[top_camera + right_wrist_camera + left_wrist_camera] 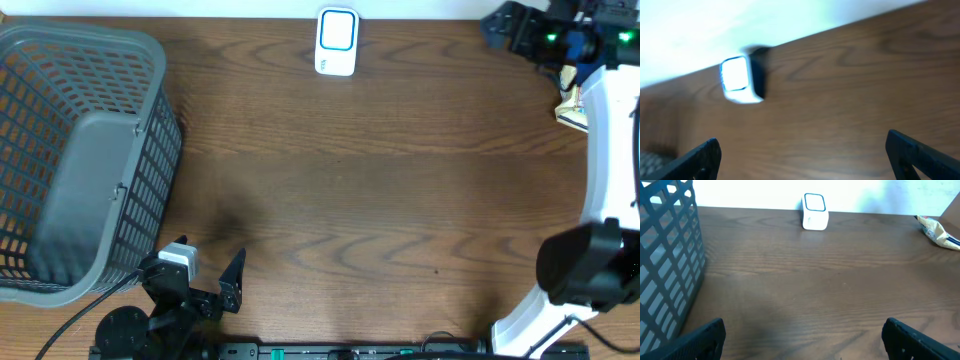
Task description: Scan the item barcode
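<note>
Open and empty, left gripper (805,345) and right gripper (802,160) face a smooth, rounded white scanner (815,213) well ahead on wood-grain table (815,290).

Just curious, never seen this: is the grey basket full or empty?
Empty. The overhead view looks straight into the basket and shows only its bare grey floor.

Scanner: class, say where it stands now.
The scanner stands at the far edge of the table, top centre overhead, between the basket on the left and the packet on the right.
</note>
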